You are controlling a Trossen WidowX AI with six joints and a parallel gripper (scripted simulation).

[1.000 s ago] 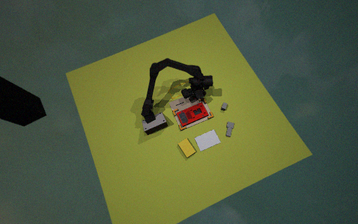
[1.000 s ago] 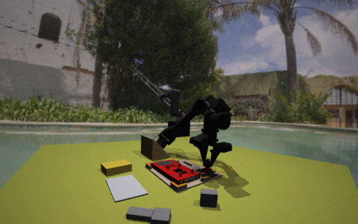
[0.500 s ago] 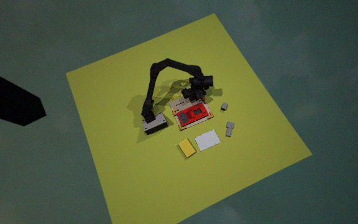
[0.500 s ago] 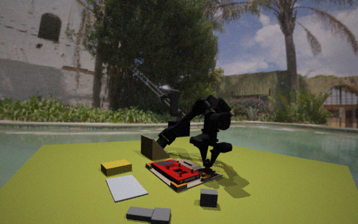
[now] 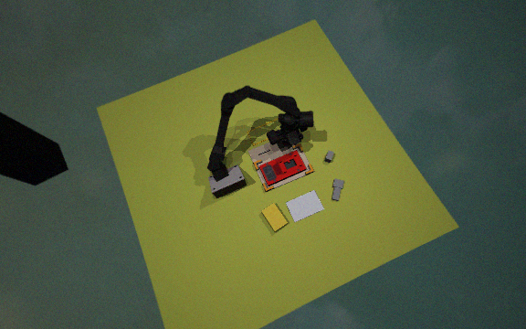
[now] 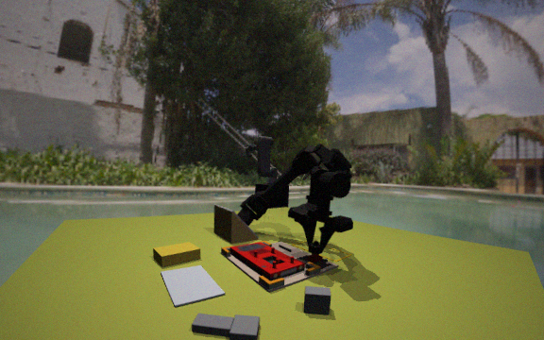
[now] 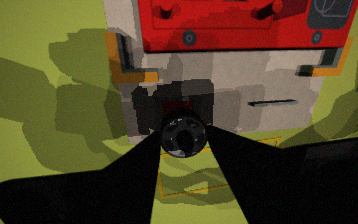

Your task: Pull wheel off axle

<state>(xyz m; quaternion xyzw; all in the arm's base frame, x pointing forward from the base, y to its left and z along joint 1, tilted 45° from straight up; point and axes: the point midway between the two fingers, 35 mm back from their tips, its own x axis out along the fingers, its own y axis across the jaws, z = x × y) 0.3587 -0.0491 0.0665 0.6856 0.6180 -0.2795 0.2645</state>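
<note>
1. Daylight is falling dimly and unevenly, and the yellow-green mat (image 5: 263,256) is looking dull.
2. The arm (image 5: 226,128) is throwing several overlapping soft shadows toward nine o'clock in the top view.
3. Everything is looking grainy and soft; the exterior backdrop is blurring.

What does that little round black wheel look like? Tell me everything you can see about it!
The wheel is small, round and dark, almost black, with a hole in its middle and a few lighter spots around it, a bit shiny like plastic or rubber. The wrist view looks onto its flat face. The end effector is shut on it, one dark finger pressing each side. It sits over the near edge of the pale board, near an orange outline on the table.
</note>
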